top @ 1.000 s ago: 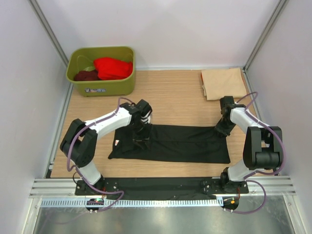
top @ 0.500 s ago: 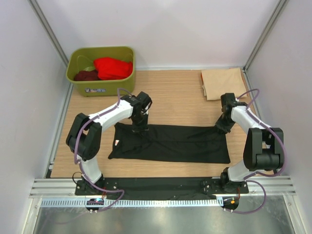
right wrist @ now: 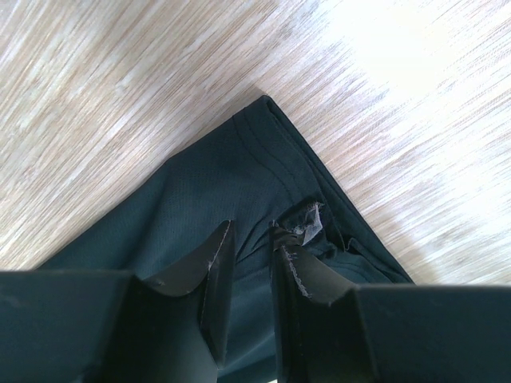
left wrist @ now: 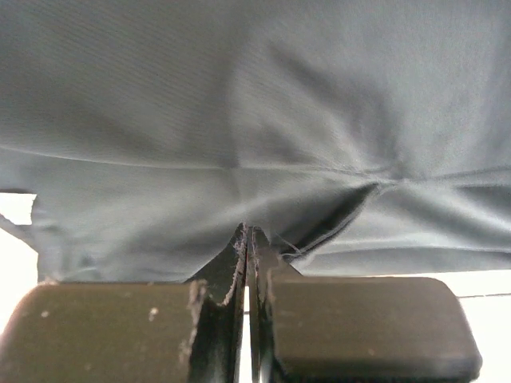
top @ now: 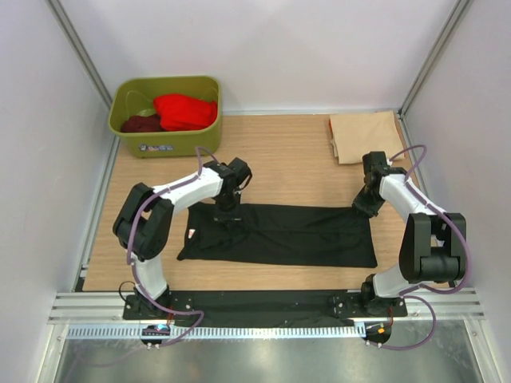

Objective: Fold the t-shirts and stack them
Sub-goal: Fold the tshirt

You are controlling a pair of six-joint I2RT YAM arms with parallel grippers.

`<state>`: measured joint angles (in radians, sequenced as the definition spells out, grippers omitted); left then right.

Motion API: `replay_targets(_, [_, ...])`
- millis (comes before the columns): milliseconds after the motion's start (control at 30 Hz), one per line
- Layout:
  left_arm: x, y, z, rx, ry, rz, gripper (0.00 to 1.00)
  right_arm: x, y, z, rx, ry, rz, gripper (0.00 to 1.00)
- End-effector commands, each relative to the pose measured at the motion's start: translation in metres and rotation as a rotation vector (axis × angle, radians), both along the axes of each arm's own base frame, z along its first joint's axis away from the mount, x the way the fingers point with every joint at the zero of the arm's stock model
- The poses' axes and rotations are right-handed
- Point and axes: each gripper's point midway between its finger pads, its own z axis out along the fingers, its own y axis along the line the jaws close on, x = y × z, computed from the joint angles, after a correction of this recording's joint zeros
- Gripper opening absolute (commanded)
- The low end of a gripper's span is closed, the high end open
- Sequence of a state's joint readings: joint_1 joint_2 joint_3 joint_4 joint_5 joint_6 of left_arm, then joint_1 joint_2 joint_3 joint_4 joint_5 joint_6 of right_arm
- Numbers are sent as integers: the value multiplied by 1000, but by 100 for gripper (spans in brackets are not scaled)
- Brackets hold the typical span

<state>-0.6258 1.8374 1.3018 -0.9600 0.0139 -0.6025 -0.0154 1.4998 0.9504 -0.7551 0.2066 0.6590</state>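
The black t-shirt [top: 303, 239] lies closest to the arm bases. It is spread flat on the worktop [top: 287, 159] as a long band running left to right, which looks like a lengthwise fold already made. Both arms reach over it, one toward each end, presumably so the cloth can be lifted evenly instead of dragged askew.

The left fingers [top: 227, 214] are over the cloth, in from its far edge, near the sleeve end. In the left wrist view they are pressed together [left wrist: 249, 243] with no cloth seen between their tips. The fabric lies below them, so they look shut on nothing.

The right fingers [top: 361, 209] are at the far right corner of the shirt. The right wrist view shows them straddling the hemmed corner [right wrist: 227, 247] with a narrow slit between them and a little ruck of cloth beside one tip. They are not clamping the cloth.

Farther back on the right, a beige t-shirt [top: 366, 137] rests as a neat folded rectangle, well apart from the black one and likely the base of the stack. At the far left, an olive-green tub [top: 168, 145] holds a red t-shirt [top: 185, 112] and a maroon t-shirt [top: 140, 124], both crumpled and not yet folded.
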Motion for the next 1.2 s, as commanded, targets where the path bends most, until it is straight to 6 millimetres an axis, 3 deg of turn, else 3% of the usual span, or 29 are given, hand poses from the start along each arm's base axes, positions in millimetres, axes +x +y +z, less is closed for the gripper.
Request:
replay_targets(0, [-16, -28, 1, -110, 29, -14, 0, 13, -2, 20, -8, -81, 1, 31])
replay_targets(100, [-30, -44, 3, -153, 44, -27, 0, 11, -2, 18, -9, -76, 2, 31])
replay_targets(233, [-46, -51, 7, -160, 60, -38, 0, 9, -2, 17, -8, -79, 1, 31])
replay_targets(400, [-53, -38, 5, -100, 57, -35, 0, 9, -1, 15, -3, -77, 12, 31])
replay_targets(533, [-29, -19, 11, -36, 47, -10, 8, 23, -2, 16, -12, -93, 51, 34])
replay_targets(667, [18, -6, 43, -79, -39, 67, 17, 39, 1, 11, -4, -79, 111, 39])
replay_targets(800, [51, 30, 59, -75, -119, 174, 32, 51, -2, 14, -19, -73, 197, 46])
replay_targets(933, [63, 65, 53, -29, -144, 264, 33, 52, -7, 16, -9, -74, 206, 52])
replay_targets(1033, [69, 80, 50, -23, -158, 305, 33, 49, -9, 11, 0, -39, 195, 53])
replay_targets(1167, [76, 89, 47, -26, -157, 318, 45, 45, -12, 2, -4, -11, 202, 53])
